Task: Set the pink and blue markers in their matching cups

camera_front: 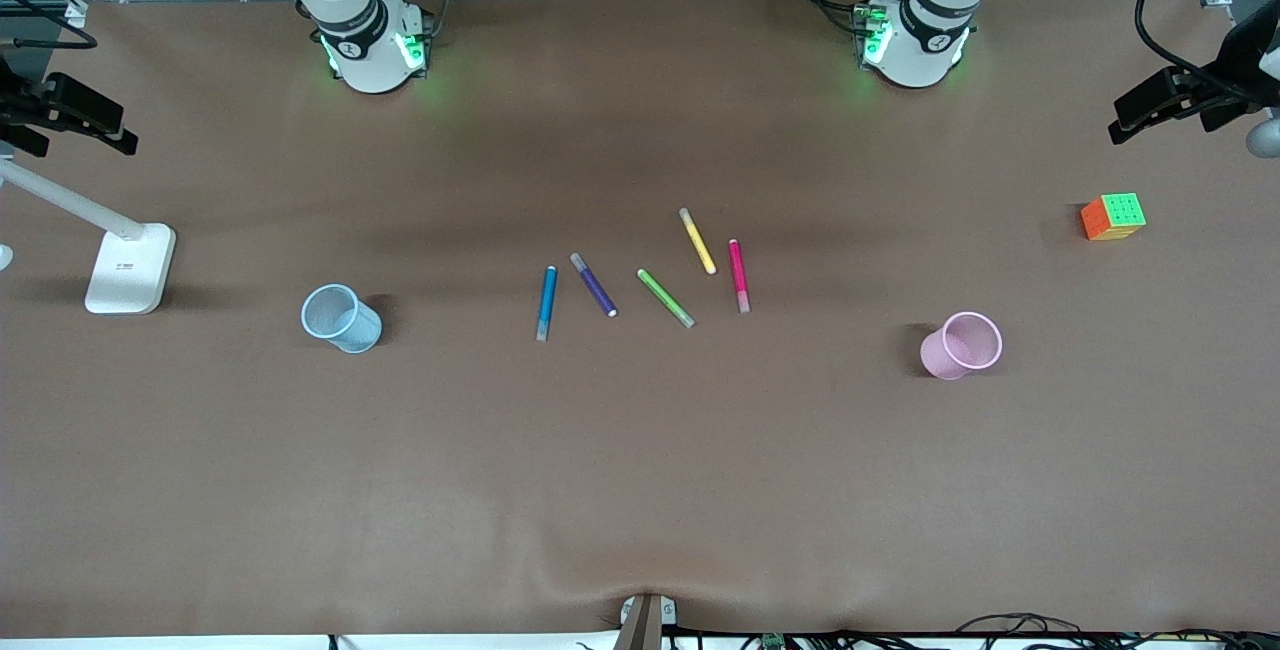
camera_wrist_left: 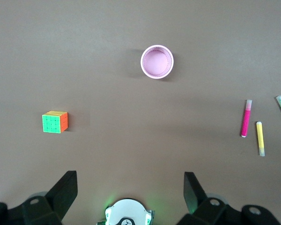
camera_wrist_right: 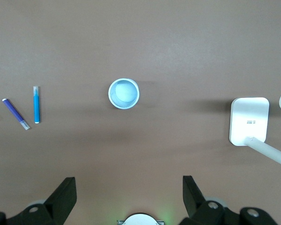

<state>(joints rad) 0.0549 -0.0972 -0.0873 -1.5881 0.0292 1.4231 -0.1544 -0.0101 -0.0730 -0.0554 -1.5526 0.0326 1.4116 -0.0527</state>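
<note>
1. Nearest the front camera stand the two cups, both upright on the smooth brown table [camera_front: 640, 490] and well apart. The pink cup [camera_front: 962, 345] is a small tapered tumbler of translucent plastic, toward the left arm's end. The blue cup [camera_front: 341, 318], the same shape in pale blue, stands toward the right arm's end.

2. Between the cups, slightly farther from the camera, five slim markers lie flat in a loose fan, none touching. The blue marker [camera_front: 546, 302] is the one closest to the blue cup, its greyish cap pointing toward the camera. Beside it lie the purple marker [camera_front: 593, 284], then the green marker [camera_front: 665, 297].

3. The pink marker [camera_front: 739, 274] lies at the pink cup's end of the fan, greyish cap toward the camera. The yellow marker [camera_front: 697, 241] sits just beside it and a little farther back.

4. A white lamp base [camera_front: 131, 268], a flat rounded slab with a slanting white rod, sits near the right arm's end of the table.

5. A puzzle cube [camera_front: 1113, 216] with green and orange tiled faces sits near the left arm's end.

6. The left gripper [camera_wrist_left: 129, 187] hangs high over the table near its own base, its dark fingers [camera_wrist_left: 64, 190] spread wide and holding nothing; the arm waits.

7. The right gripper [camera_wrist_right: 129, 190] likewise hangs high above the table by its base, black fingers [camera_wrist_right: 64, 193] wide apart and empty.
</note>
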